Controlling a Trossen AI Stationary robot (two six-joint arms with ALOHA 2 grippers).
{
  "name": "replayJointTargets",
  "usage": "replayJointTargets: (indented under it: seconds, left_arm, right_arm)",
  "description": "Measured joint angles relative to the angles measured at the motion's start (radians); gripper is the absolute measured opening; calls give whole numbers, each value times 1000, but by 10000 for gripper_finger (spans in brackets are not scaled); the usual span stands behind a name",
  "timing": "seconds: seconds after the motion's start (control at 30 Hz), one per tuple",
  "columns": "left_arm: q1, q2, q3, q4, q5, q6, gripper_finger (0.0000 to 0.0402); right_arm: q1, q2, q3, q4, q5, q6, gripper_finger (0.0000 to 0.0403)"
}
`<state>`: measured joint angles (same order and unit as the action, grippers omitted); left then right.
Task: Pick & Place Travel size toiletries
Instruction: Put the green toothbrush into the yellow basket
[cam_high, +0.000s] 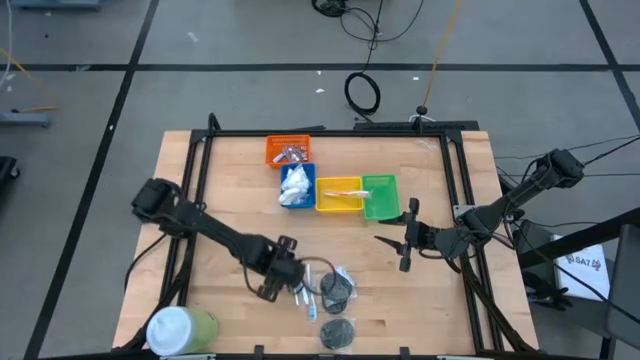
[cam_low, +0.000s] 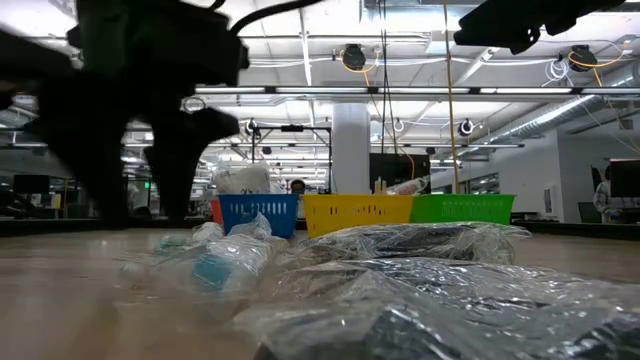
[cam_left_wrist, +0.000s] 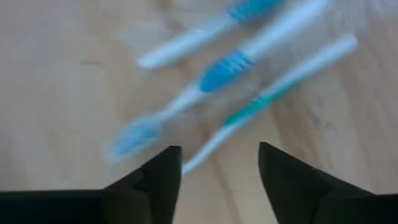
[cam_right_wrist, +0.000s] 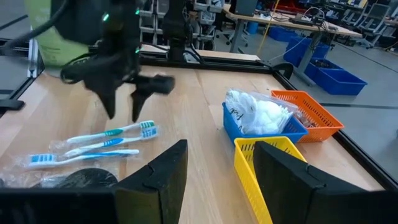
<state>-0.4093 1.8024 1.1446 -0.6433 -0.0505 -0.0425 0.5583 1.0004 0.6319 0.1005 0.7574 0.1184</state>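
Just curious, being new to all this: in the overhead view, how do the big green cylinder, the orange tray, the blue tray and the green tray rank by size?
1. Large green cylinder with white cap, though it stands taller, nearer the camera.
2. Green tray and blue tray: too alike to rank.
3. Orange tray.

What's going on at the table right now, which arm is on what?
The left gripper hangs open just above the toothbrushes lying loose on the table, holding nothing yet. The right gripper waits open near the green tray, also empty. The blue tray already holds white packets, and the orange tray holds small silvery pieces. Two dark discs in clear wrap remain by the toothbrushes.
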Motion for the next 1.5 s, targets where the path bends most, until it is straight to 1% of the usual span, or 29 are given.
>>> replayJointTargets:
  seconds: [0.1,0.17,0.27,0.4,0.53,0.67,0.73,0.87,0.97,1.0,1.07,1.23,1.37,1.43,1.5]
  left_arm:
    - [-22,58,0,-3,24,69,242]
    - [-32,82,4,5,22,96,253]
    - [-35,102,6,18,19,123,256]
    - [-27,104,4,35,26,127,243]
    - [-26,102,4,48,53,127,219]
    - [-24,103,3,70,106,160,178]
    - [-26,104,3,83,112,166,150]
    - [-15,105,2,100,121,160,81]
    - [-3,105,3,100,140,134,27]
    - [2,105,3,100,151,122,16]
    - [8,105,3,99,178,85,11]
    - [-2,83,-2,81,257,70,7]
    - [-10,12,-6,69,335,47,5]
    - [-7,-39,-2,82,335,43,5]
    - [-3,-93,-2,89,291,64,5]
  right_arm:
    - [0,0,0,0,0,0,171]
    - [0,0,0,1,0,1,171]
    - [0,0,0,2,0,1,171]
    - [0,0,0,5,0,1,171]
    - [0,0,0,5,0,1,171]
    - [0,0,0,5,0,1,171]
    - [0,0,0,4,0,1,171]
    - [0,0,0,4,0,1,171]
    - [0,0,0,4,0,1,171]
    - [0,0,0,4,0,1,171]
    - [0,0,0,4,0,1,171]
    - [0,0,0,4,0,3,171]
    - [0,0,0,3,0,8,171]
    - [0,0,0,3,0,8,171]
    - [0,0,0,3,0,8,171]
